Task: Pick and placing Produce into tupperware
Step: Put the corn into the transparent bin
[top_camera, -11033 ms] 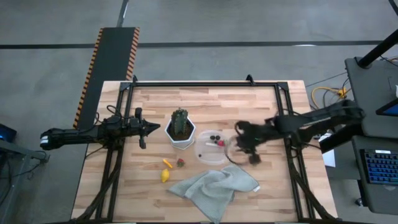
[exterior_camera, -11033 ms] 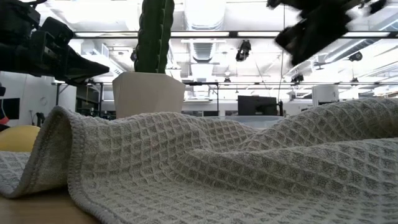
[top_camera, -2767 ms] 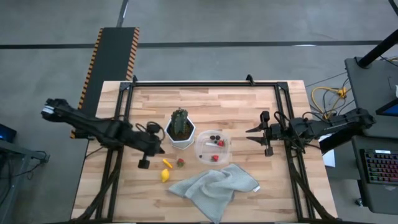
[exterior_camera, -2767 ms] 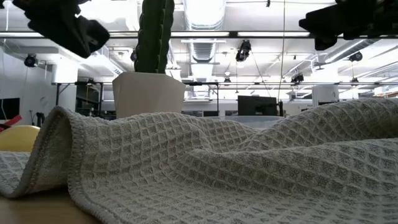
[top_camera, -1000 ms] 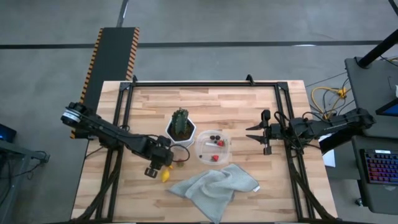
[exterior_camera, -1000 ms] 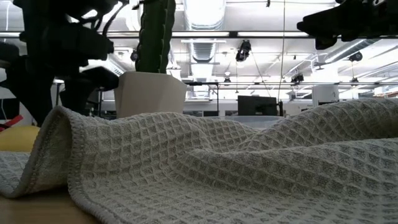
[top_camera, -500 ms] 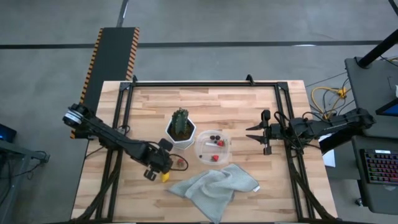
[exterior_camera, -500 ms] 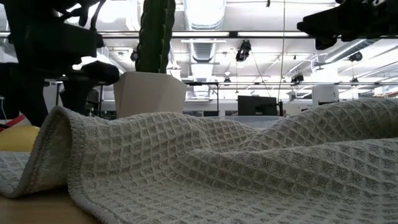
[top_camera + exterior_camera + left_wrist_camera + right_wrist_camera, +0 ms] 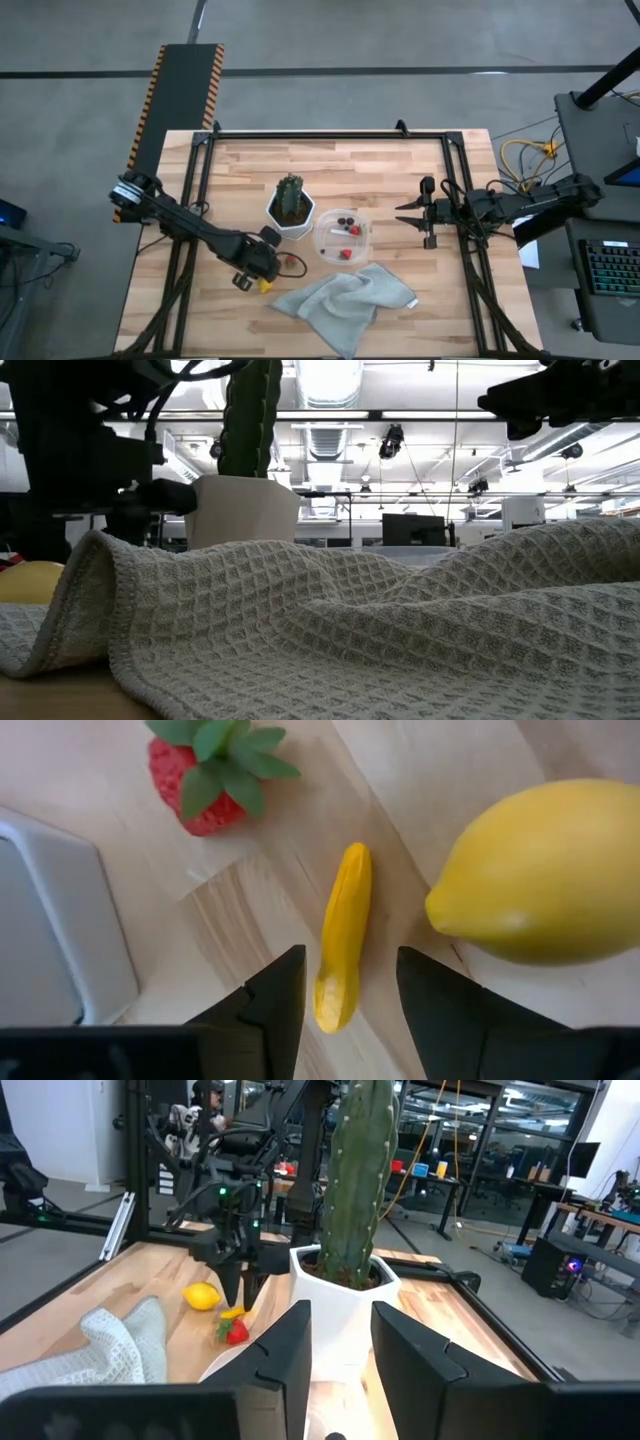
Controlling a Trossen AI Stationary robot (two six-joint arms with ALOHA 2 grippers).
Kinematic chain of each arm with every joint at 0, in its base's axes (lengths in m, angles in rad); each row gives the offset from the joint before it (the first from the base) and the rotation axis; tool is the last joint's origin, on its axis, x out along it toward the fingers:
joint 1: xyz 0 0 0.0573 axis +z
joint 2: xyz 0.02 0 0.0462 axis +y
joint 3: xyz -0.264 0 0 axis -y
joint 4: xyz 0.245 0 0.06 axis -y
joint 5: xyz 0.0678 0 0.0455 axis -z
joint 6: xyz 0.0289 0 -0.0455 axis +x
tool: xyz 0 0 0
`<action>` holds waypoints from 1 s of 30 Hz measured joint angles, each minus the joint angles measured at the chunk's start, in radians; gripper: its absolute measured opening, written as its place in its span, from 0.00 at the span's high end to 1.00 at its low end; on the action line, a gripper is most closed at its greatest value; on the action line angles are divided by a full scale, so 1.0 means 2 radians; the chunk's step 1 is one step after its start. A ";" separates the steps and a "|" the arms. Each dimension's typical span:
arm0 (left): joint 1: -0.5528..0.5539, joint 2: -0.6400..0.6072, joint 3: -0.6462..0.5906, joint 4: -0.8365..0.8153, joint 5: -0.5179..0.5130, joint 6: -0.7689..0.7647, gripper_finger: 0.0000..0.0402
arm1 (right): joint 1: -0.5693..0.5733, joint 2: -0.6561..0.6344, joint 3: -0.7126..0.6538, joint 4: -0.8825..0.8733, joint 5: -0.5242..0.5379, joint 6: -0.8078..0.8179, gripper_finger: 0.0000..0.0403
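Note:
My left gripper (image 9: 260, 270) is open, low over the table in front of the white cactus pot (image 9: 290, 212). In the left wrist view its fingers stand on either side of a small yellow piece (image 9: 343, 935) that lies flat on the wood, with a gap on each side. A red strawberry (image 9: 210, 775) and a lemon (image 9: 545, 870) lie close by. The clear tub (image 9: 343, 236) stands to the right of the pot and holds dark berries and strawberries. My right gripper (image 9: 402, 216) is open and empty, held above the table to the right of the tub.
The green cactus (image 9: 355, 1180) stands in its pot close to my left gripper. A grey waffle cloth (image 9: 345, 295) lies crumpled near the front edge, right of the lemon (image 9: 265, 285), and fills the low view (image 9: 350, 630). Black frame rails run along the table's sides.
My left gripper has come down toward the table over the small yellow piece, shifting slightly toward the near edge. Another red strawberry now lies in the near part of the tub; the tub and cloth have stayed where they were.

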 joint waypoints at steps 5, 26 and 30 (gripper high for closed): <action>0.000 0.010 0.000 0.011 0.001 0.020 0.64 | 0.000 0.000 0.000 -0.001 0.000 0.000 0.76; 0.025 0.015 -0.007 0.025 0.023 0.022 0.65 | 0.000 0.000 0.000 -0.001 -0.002 0.003 0.76; 0.031 0.018 -0.007 0.027 0.037 0.027 0.72 | 0.000 0.000 0.000 -0.001 -0.002 0.010 0.77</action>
